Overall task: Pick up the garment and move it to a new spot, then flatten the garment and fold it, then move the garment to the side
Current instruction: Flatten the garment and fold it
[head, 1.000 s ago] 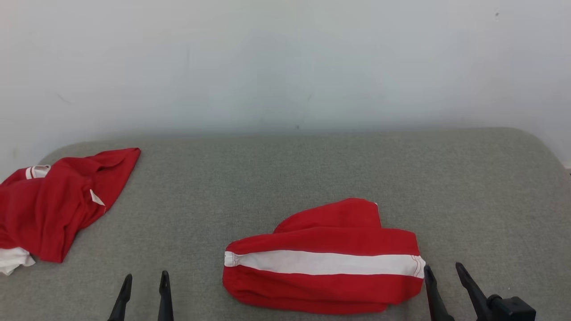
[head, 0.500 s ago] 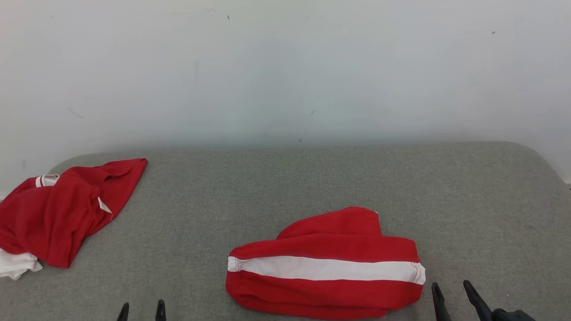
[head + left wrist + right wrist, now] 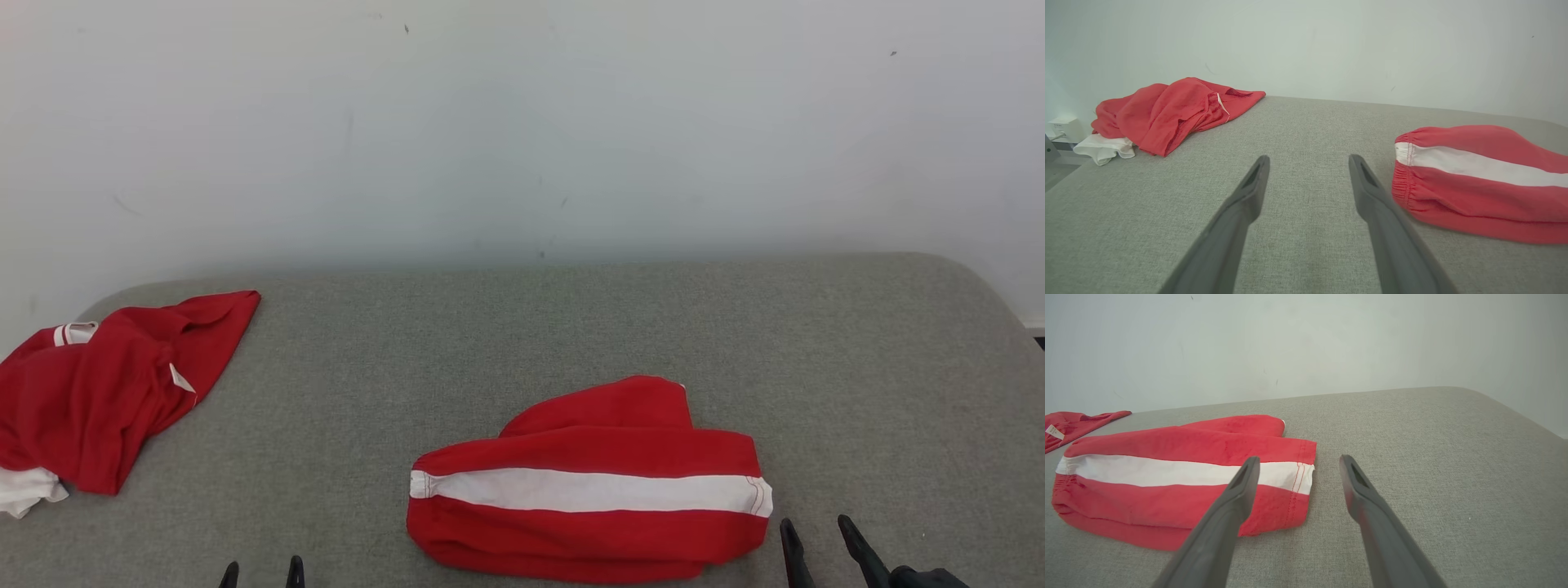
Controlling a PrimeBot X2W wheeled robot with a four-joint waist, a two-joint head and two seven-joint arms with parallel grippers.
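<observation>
In the head view we count two garments on the grey fabric-covered bench (image 3: 571, 327): the folded red garment with a white stripe (image 3: 588, 482) near the front edge, right of middle, and a crumpled red garment (image 3: 106, 392) at the left edge; and two grippers, left gripper (image 3: 261, 574) and right gripper (image 3: 816, 549). The left wrist view shows its fingers (image 3: 1253, 179) apart, empty, beside the folded one. The right wrist view shows the same. We judge folding done; moving it aside calls for gripping both ends.
</observation>
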